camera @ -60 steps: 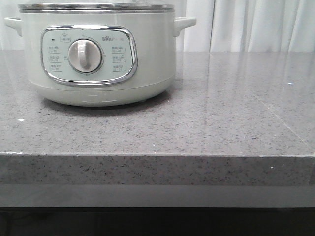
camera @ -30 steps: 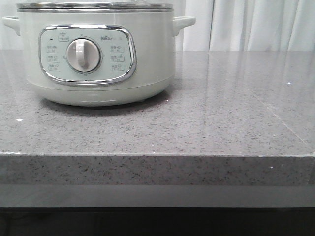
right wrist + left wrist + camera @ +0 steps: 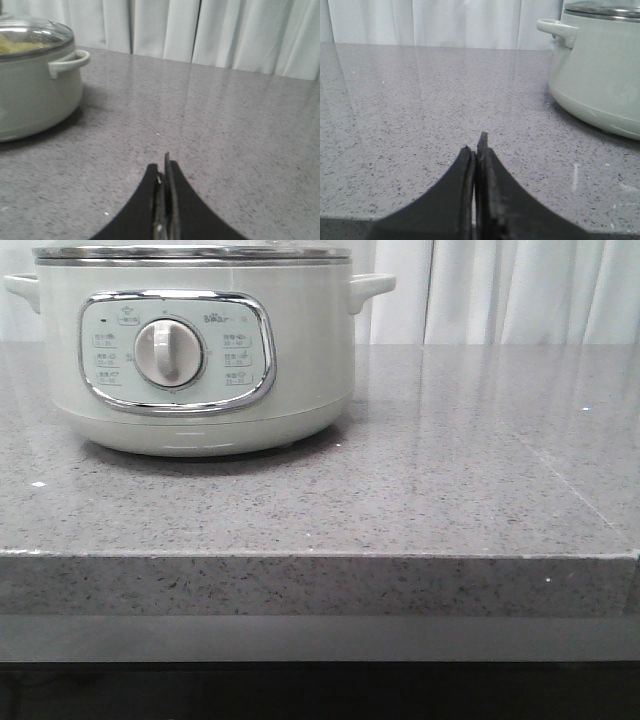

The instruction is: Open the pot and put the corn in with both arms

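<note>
The pale green-white pot (image 3: 195, 350) stands at the far left of the grey counter, its steel rim and glass lid on. It also shows in the left wrist view (image 3: 600, 70) and in the right wrist view (image 3: 35, 85), where something yellow shows blurred through the lid (image 3: 30, 35). I cannot tell if that is the corn; no corn lies on the counter in view. My left gripper (image 3: 476, 150) is shut and empty, low over the counter, apart from the pot. My right gripper (image 3: 162, 170) is shut and empty over the counter, apart from the pot.
The grey speckled counter (image 3: 450, 470) runs to a front edge (image 3: 320, 555) near me. White curtains (image 3: 520, 290) hang behind it. Neither arm shows in the front view.
The pot sits very slightly further left in the front view than a second ago. Nothing else has changed.
</note>
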Robot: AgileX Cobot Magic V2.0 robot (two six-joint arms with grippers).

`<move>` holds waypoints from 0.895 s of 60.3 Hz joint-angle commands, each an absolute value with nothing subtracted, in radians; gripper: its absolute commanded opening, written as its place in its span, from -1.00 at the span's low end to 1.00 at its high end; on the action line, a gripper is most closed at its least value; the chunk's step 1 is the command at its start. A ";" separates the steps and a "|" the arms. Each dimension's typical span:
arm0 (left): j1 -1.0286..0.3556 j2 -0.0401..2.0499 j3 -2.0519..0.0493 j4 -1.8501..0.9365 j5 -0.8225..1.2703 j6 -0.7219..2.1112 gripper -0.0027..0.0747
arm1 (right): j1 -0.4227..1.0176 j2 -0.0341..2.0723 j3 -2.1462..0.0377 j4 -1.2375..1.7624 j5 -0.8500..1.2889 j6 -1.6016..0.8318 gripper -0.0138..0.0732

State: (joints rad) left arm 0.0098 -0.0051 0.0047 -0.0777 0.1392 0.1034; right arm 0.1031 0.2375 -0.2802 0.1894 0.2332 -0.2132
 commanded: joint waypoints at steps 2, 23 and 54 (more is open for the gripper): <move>0.011 -0.029 0.008 -0.081 0.054 0.095 -0.98 | 0.044 0.196 -0.199 0.169 0.070 -0.209 -0.84; 0.011 -0.029 0.008 -0.081 0.054 0.095 -0.98 | -0.069 -0.033 0.025 0.169 0.185 -0.123 -0.84; 0.011 -0.028 0.008 -0.081 0.054 0.095 -0.98 | -0.069 -0.032 0.025 0.169 0.194 -0.123 -0.84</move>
